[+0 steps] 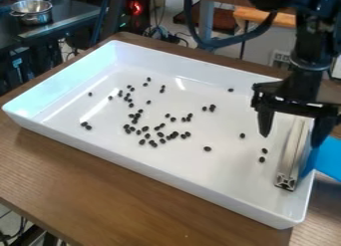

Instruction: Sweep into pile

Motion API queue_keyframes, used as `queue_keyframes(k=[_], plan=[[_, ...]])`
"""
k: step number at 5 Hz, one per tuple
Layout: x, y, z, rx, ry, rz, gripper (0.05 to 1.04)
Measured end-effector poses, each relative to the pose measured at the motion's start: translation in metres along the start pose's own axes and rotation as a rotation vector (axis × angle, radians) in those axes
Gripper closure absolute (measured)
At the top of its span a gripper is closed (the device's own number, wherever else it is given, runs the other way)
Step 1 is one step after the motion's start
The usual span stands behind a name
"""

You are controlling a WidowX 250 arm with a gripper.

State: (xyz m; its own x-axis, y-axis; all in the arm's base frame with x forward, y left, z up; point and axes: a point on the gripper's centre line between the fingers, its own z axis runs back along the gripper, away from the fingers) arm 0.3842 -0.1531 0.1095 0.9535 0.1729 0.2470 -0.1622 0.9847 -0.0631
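White is the big shallow tray (pixel 178 170), which lies on the brown wooden worktop (pixel 90 187). On its floor there are many small black beans (pixel 160 134), and they do not form one single pile. The thickest group is around the middle of the tray and a little toward the left of the view, where some beans touch each other. From this group a loose line of beans goes up toward the far wall. Two beans are close together near the left part, and a few others lie apart: one near the far wall, one nearer to the front wall, and three toward the right end.

At this right end, inside the tray, I see a pale metal bar (pixel 291 153), placed lengthwise near the short wall. Just beside it there is something flat and blue (pixel 329 159), which reaches outside the tray; I cannot tell if the two are joined.

The black gripper (pixel 289 141) hangs from the upper right over this same end. Its two fingers are spread wide, pointing down, and the bar appears between them without being pinched. In the upper left, behind the tray, a shiny metal pot (pixel 33 12) stands on a dark counter (pixel 63 22).
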Motion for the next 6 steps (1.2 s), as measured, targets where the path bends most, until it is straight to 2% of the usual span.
queue_keyframes(k=[1, 2, 3, 4, 6], plan=[[0.000, 0.000, -0.004, 0.000, -0.002, 0.001, 0.082], [-0.004, -0.002, -0.015, 0.060, 0.051, 0.042, 0.126], [-0.006, -0.008, -0.018, 0.051, 0.105, 0.069, 0.411], [-0.005, -0.006, -0.019, 0.051, 0.115, 0.084, 0.685], [-0.008, 0.011, -0.023, 0.060, 0.126, 0.079, 0.706]])
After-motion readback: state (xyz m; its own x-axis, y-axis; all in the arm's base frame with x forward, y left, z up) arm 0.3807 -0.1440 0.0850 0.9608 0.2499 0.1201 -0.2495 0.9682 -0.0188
